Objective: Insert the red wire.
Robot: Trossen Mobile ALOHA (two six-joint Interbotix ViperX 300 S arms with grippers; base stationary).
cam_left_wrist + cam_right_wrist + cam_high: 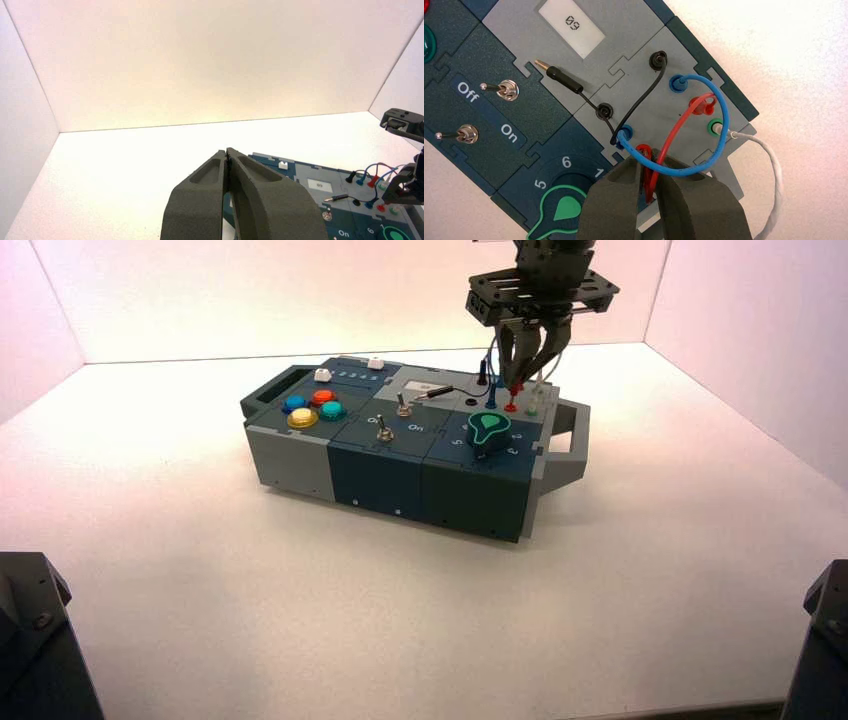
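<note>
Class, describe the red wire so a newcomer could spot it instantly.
On the box, find the grey panel with the small display. Beyond its black sockets, the red wire arches toward the right tool. Unlike the blue loop, it's red.

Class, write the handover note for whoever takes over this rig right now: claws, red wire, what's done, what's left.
Right claw: over the box's right part, shut on a slender red plastic plug at the nearer red socket.
Left claw: shut, parked back from the box.
Thin red wire: arches from the farther red socket to the gripped plug.
Done: far end plugged in; near end brought to its socket.
Left: I can't tell if it is fully seated; probably press down, check, then release.
</note>
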